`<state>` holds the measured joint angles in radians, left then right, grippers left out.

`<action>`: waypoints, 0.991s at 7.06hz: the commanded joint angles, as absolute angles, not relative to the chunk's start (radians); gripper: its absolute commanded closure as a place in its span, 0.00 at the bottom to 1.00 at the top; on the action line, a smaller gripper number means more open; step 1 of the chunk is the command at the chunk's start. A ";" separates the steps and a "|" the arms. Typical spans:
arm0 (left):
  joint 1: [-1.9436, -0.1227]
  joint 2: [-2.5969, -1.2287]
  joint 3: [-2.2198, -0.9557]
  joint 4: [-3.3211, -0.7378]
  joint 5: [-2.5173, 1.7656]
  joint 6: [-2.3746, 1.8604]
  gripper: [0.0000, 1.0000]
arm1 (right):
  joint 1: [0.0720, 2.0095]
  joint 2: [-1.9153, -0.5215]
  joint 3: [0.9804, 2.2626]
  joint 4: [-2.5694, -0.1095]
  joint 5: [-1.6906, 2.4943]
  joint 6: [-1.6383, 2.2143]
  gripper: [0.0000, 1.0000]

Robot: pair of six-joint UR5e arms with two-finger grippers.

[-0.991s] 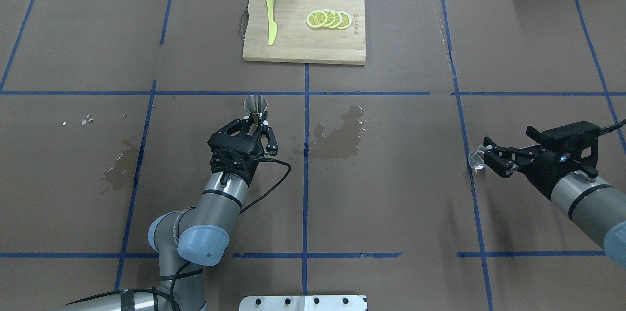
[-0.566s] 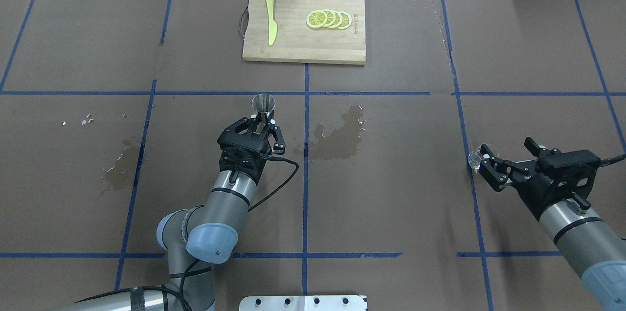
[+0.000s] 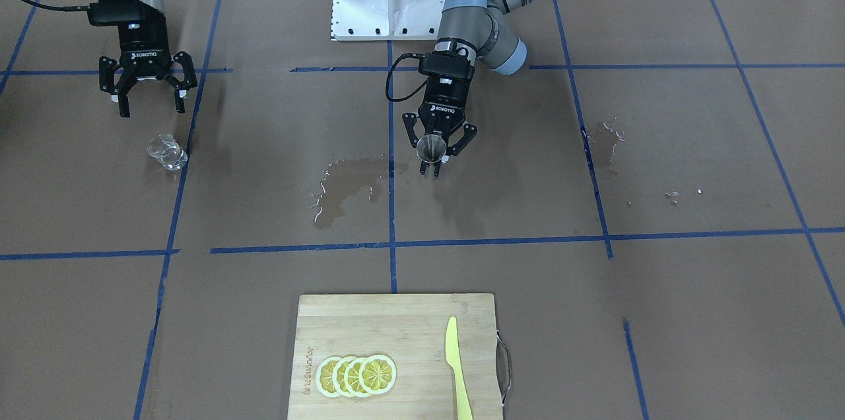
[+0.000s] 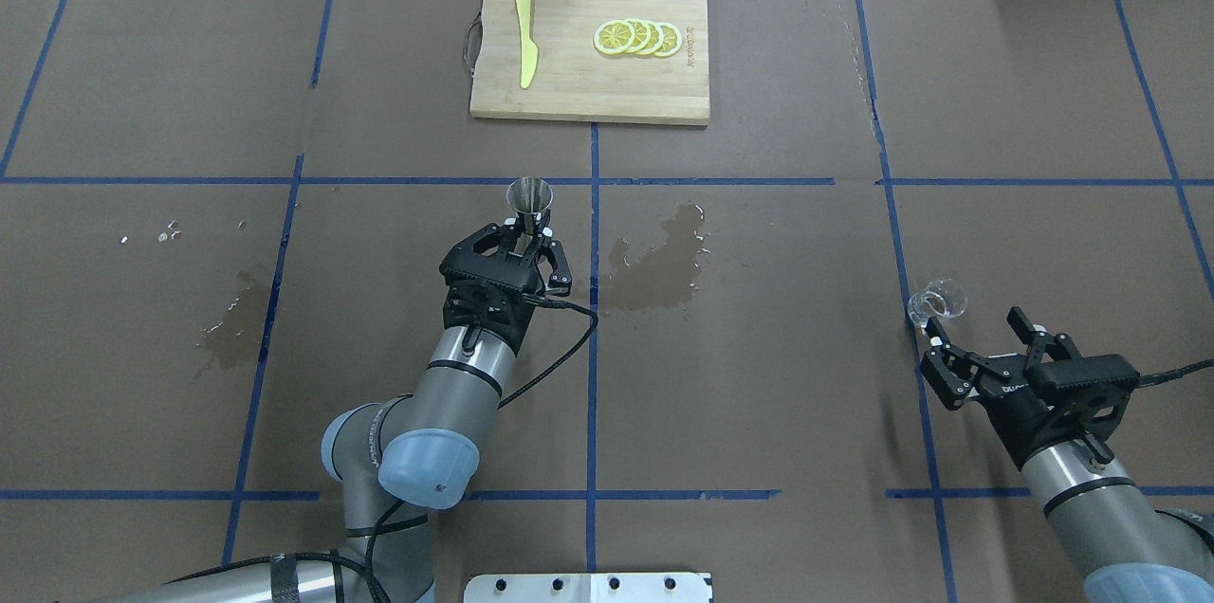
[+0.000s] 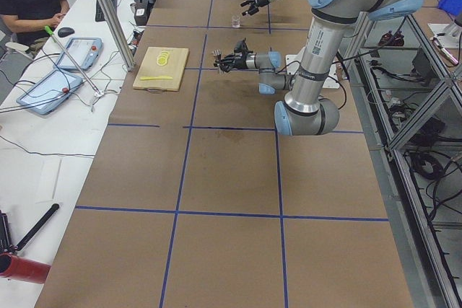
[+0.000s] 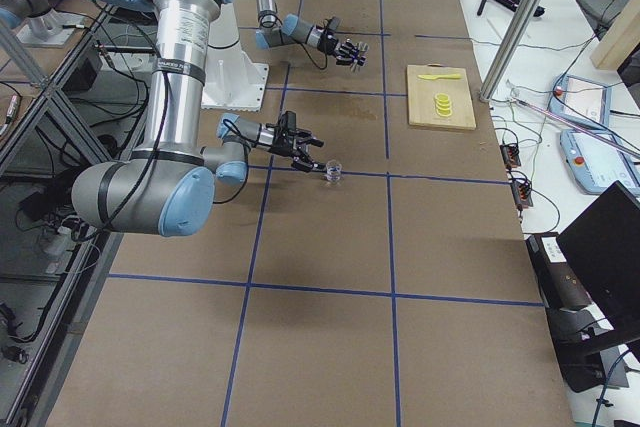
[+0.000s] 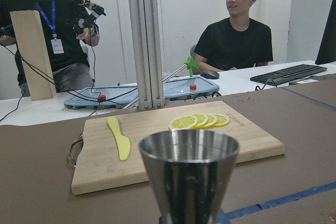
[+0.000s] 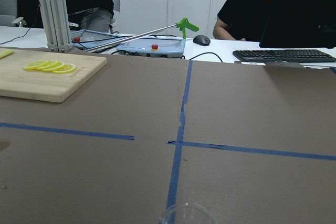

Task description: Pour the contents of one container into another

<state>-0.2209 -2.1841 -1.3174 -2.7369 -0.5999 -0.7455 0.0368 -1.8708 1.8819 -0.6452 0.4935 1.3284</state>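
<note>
The grey steel jigger [image 4: 529,196] stands upright with my left gripper [image 4: 524,236] shut on its lower part, just left of the table's centre line. Its open upper cone [image 7: 189,174] fills the left wrist view, and it also shows from the front [image 3: 432,147]. The clear glass cup [image 4: 937,303] stands by itself on the table at the right, on a blue tape line [image 3: 167,151]. My right gripper [image 4: 972,323] is open just behind it, nearer the robot, not touching [image 3: 148,102]. Only the cup's rim [image 8: 186,214] shows in the right wrist view.
A bamboo cutting board [image 4: 588,91] with lemon slices [image 4: 637,37] and a yellow knife [image 4: 524,34] lies at the far middle. A wet patch [image 4: 659,262] darkens the paper right of the jigger, another [image 4: 228,338] at the left. People sit beyond the far edge.
My right gripper drew back from the glass cup toward the robot. My left gripper carried the jigger a little to the right.
</note>
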 commanded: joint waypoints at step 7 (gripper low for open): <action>-0.221 -2.194 -1.318 -2.737 -0.615 -0.720 1.00 | 0.078 -1.756 1.729 -0.643 0.543 1.336 0.02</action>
<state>-0.2209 -2.1933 -1.3154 -2.7366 -0.6151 -0.7370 0.0530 -1.7598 1.7314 -0.6448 0.5148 1.3349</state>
